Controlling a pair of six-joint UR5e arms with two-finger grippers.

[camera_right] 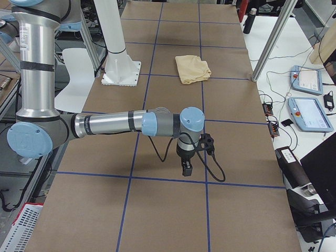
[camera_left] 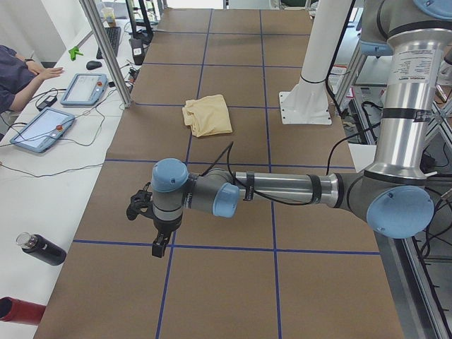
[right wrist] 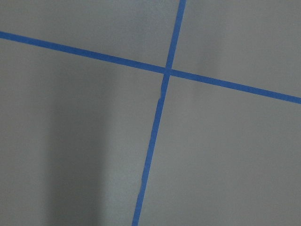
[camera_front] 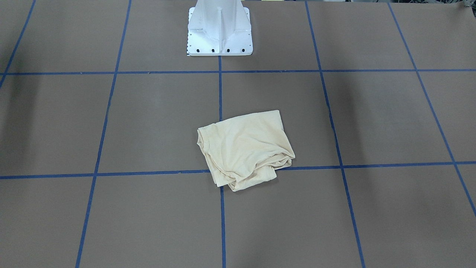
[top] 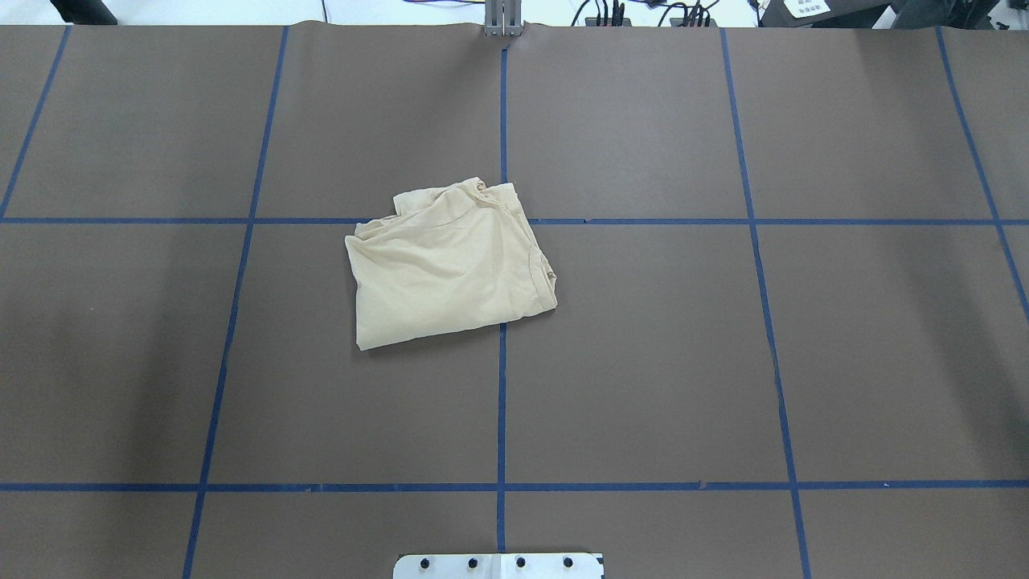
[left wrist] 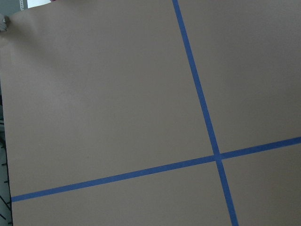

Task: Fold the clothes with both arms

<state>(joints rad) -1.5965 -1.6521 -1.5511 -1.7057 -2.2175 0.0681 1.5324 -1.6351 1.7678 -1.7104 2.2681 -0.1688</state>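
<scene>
Table (top: pixel 643 362): covered in brown paper and divided into large squares by blue tape (top: pixel 502 402). Left arm (camera_left: pixel 282 189): stretched level over the table end on its own side, wrist turned down, well apart from the garment. Right arm (camera_right: pixel 110 123): in the matching pose over the opposite end, equally far from the garment. White pedestal (camera_front: pixel 219 33): bolted at the robot's edge on the centre line. Shirt (top: pixel 450 265): pale cream-yellow, folded into a compact, rumpled, roughly square bundle, lying flat near the table's middle, in front of the pedestal. It covers a crossing of tape lines and sits mostly on the robot's left of the centre line, touched by neither arm. Left gripper (camera_left: pixel 159 248): points down, well above bare paper. It shows only in a side view, so I cannot tell how the jaws stand. Right gripper (camera_right: pixel 186 169): same finding, jaw position not determinable. The right wrist camera shows only paper and tape; the left also shows the table's edge and things beyond it.
</scene>
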